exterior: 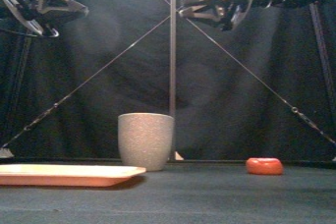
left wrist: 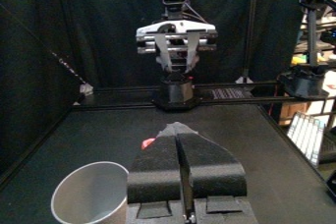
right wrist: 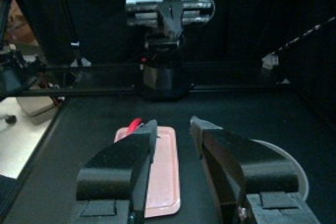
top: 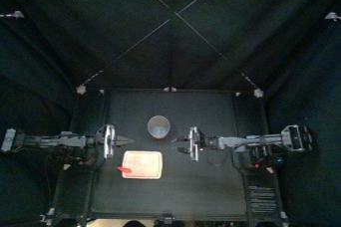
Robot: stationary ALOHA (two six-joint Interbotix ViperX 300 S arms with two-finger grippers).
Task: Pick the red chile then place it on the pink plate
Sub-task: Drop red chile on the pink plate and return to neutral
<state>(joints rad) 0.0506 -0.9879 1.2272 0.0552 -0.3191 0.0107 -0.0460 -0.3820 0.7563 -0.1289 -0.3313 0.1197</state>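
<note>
Red toy chile [top: 127, 171] already lies on the flat pink tray [top: 150, 161]; the placing looks done.
Black table [top: 206, 186] shows bare room all round the tray, which sits left of centre in the top view's lower half. The tall grey speckled cup [top: 159, 125] stands just above it in the frame, apart. Left gripper [left wrist: 182, 135] hangs high, jaws closed on nothing, and right gripper [right wrist: 171, 125] hangs high, jaws parted and empty. The chile rests at the tray's lower-left corner, close to the rim, with little margin there.
</note>
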